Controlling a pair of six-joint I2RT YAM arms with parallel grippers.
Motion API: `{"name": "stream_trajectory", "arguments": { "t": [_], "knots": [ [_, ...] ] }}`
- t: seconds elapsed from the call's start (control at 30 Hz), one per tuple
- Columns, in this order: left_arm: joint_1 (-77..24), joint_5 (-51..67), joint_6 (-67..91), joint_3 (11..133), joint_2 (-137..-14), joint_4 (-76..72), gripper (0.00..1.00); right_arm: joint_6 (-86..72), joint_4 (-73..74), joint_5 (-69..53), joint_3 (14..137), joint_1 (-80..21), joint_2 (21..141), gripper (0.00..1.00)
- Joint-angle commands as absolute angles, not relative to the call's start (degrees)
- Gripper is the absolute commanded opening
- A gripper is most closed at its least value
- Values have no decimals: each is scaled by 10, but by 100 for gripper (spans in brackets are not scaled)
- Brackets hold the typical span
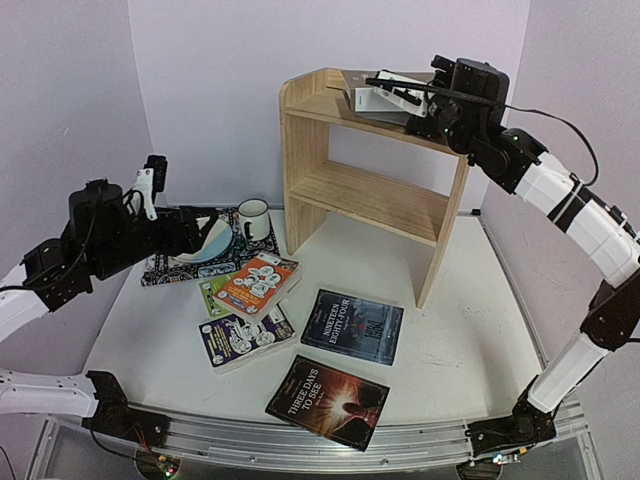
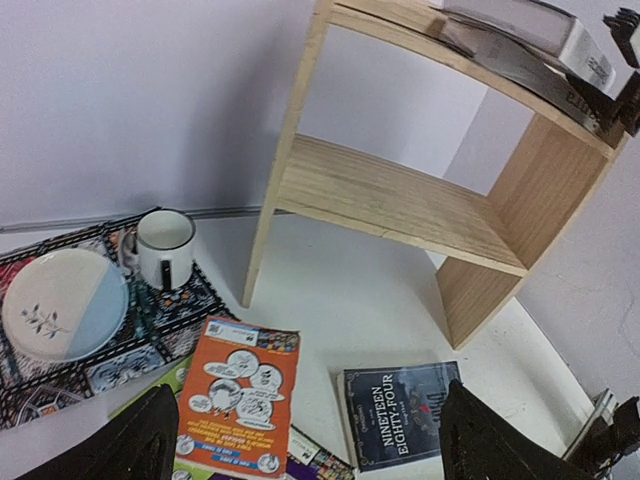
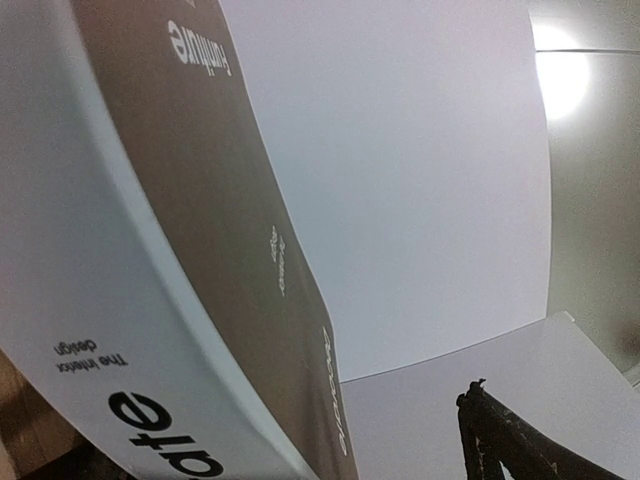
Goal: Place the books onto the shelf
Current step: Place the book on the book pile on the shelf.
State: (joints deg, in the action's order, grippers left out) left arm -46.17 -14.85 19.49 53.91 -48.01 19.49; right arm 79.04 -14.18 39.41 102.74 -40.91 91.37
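- "Three Days to See" (image 1: 328, 400) lies flat nearest me, with "Nineteen Eighty-Four" (image 1: 352, 326) just behind it. Both are thin and glossy, probably light, floppy and slick. No edge is lifted off the table (image 1: 470, 320), so I'd wedge a finger under a long side.
- The purple paperback (image 1: 243, 339) is left of those. The orange paperback (image 1: 257, 285) overlaps its far edge and lies on the green paperback (image 1: 210, 292). Orange rides highest, so its free right edge looks like the easiest grab.
- The left gripper (image 2: 310, 420) hovers off the table over the placemat (image 1: 165, 268) side and looks across at the shelf. Its fingers are spread wide with nothing between them.
- The plate (image 1: 212, 236) and mug (image 1: 253, 218) are breakable, so I keep clear.
- The shelf (image 1: 372, 196) has a bare lower tier. The top tier carries "Decorate" (image 3: 200, 250) stacked with a second book (image 2: 500, 60); I can't tell which is on top.
- The right gripper (image 1: 390, 92) is at those books, arm stretched up and over to the top tier. Its jaws are apart, and the wrist view shows a gap between the one visible finger and the cover. Decorate looks thick, stiff and heavy.
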Motion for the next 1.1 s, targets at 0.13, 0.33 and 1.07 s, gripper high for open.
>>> {"name": "stream_trajectory", "arguments": {
  "t": [0.13, 0.33, 1.07],
  "knots": [
    [-461, -38, 111, 681, -657, 30, 94, 759, -91, 395, 1025, -409, 927, 98],
    [-461, 25, 96, 778, -764, -19, 93, 753, -86, 388, 1026, -409, 927, 98],
    [-461, 183, 2, 1055, -999, -105, 95, 727, -71, 386, 1014, -413, 910, 98]
  ]
}}
